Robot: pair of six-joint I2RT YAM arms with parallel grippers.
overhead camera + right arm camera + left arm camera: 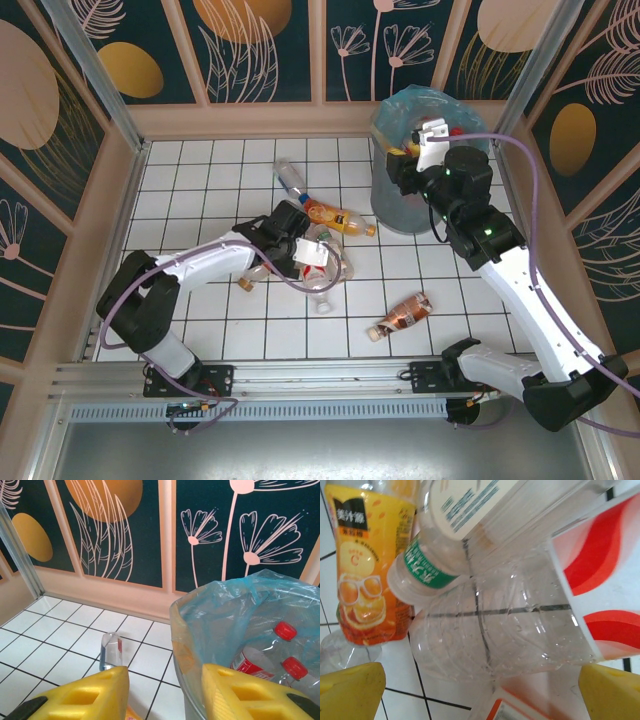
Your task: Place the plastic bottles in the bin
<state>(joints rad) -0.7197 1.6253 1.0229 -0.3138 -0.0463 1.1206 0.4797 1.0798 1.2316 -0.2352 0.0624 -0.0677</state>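
Brown bottle (402, 314) is lying diagonally at lower centre, cap pointing lower left. Left gripper (480, 692) is gaping around a clear bottle (495, 630) lying crosswise, seemingly not touching it. Right gripper (165, 690), parted and empty, is hovering by the bin (390, 205) at the top view's upper right.

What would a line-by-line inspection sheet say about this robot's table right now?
Surface: white tiled table, nothing spilled that I can see.
Job's things: bin far right, blue-bagged, red-capped bottles inside; bottle heap mid-table; orange juice bottle beside it; brown-labelled bottle lying apart.
Clutter: nothing seen.
Grippers: left gripper open, straddling a clear bottle in the heap; right gripper open, empty, above the bin.
Cables: a purple cable runs along each arm.
Surroundings: dark flower-patterned wall panels.
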